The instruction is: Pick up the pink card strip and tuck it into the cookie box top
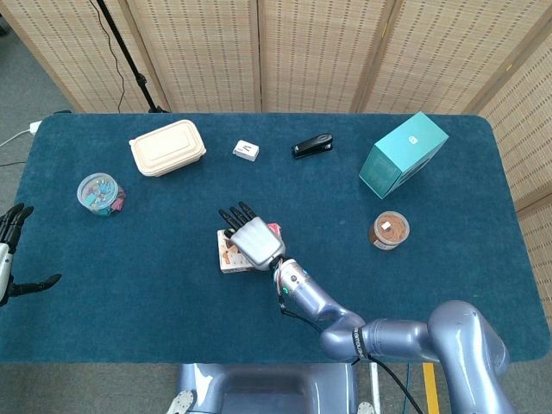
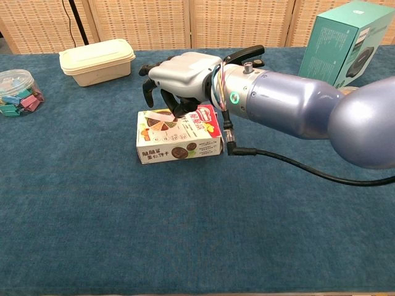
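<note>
The cookie box (image 2: 179,134) lies flat near the middle of the surface (image 2: 185,234), somewhat toward its front edge. A pale pink card strip (image 2: 157,115) rests on the box's top, at its left end. The right robot hand (image 2: 179,80) hovers just over that end with fingers curled downward, their tips at or near the strip; whether it grips anything cannot be told. The left robot hand (image 1: 10,254) waits over the surface's left edge, fingers spread, holding nothing. The pick-up seems the step in hand; next the fingers must pinch the strip and lift.
</note>
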`<action>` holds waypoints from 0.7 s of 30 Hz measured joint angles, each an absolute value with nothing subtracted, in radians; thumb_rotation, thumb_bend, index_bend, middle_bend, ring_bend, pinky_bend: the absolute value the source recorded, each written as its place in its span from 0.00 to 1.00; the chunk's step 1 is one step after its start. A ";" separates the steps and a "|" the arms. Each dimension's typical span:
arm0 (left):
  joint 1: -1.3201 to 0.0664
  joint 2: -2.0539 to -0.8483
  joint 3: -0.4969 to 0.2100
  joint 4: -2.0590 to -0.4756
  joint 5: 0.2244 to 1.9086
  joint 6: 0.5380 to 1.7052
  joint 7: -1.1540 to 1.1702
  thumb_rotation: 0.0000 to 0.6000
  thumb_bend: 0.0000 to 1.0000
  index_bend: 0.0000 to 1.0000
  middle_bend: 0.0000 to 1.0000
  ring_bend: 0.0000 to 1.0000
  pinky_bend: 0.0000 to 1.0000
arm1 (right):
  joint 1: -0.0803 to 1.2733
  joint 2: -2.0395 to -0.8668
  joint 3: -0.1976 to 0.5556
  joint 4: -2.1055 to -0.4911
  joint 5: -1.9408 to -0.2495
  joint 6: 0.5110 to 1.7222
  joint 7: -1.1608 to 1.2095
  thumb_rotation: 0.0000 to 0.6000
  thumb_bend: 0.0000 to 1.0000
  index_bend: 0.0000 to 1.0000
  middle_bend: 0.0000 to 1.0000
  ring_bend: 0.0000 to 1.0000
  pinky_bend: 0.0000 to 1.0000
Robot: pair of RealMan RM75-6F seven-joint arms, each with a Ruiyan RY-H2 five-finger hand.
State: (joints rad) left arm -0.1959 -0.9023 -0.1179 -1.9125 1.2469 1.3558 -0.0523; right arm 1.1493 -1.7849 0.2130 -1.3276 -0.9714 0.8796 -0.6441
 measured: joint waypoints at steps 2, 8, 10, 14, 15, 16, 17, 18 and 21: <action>-0.196 -0.903 -0.118 -1.914 1.246 1.354 -0.049 1.00 0.04 0.00 0.00 0.00 0.00 | 1.147 -1.785 0.210 -1.324 -0.976 0.878 -0.640 1.00 1.00 0.31 0.00 0.00 0.00; -0.193 -0.905 -0.120 -1.918 1.245 1.354 -0.040 1.00 0.04 0.00 0.00 0.00 0.00 | 1.137 -1.792 0.206 -1.304 -0.988 0.873 -0.615 1.00 1.00 0.31 0.00 0.00 0.00; -0.193 -0.905 -0.121 -1.918 1.244 1.352 -0.038 1.00 0.04 0.00 0.00 0.00 0.00 | 1.133 -1.793 0.203 -1.299 -0.995 0.872 -0.612 1.00 1.00 0.31 0.00 0.00 0.00; -0.194 -0.905 -0.123 -1.918 1.241 1.348 -0.035 1.00 0.04 0.00 0.00 0.00 0.00 | 1.128 -1.796 0.200 -1.295 -1.003 0.871 -0.607 1.00 1.00 0.31 0.00 0.00 0.00; -0.194 -0.906 -0.123 -1.919 1.241 1.348 -0.035 1.00 0.04 0.00 0.00 0.00 0.00 | 1.127 -1.797 0.199 -1.294 -1.005 0.871 -0.606 1.00 1.00 0.31 0.00 0.00 0.00; -0.194 -0.906 -0.123 -1.919 1.241 1.348 -0.034 1.00 0.04 0.00 0.00 0.00 0.00 | 1.126 -1.797 0.198 -1.292 -1.008 0.871 -0.608 1.00 1.00 0.32 0.00 0.00 0.00; -0.193 -0.906 -0.124 -1.919 1.241 1.348 -0.033 1.00 0.04 0.00 0.00 0.00 0.00 | 1.126 -1.798 0.197 -1.289 -1.010 0.871 -0.610 1.00 1.00 0.32 0.00 0.00 0.00; -0.193 -0.906 -0.124 -1.919 1.242 1.348 -0.033 1.00 0.04 0.00 0.00 0.00 0.00 | 1.125 -1.799 0.196 -1.287 -1.010 0.871 -0.611 1.00 1.00 0.32 0.00 0.00 0.00; -0.192 -0.906 -0.124 -1.919 1.242 1.347 -0.034 1.00 0.04 0.00 0.00 0.00 0.00 | 1.123 -1.802 0.195 -1.281 -1.011 0.868 -0.613 1.00 1.00 0.33 0.00 0.00 0.00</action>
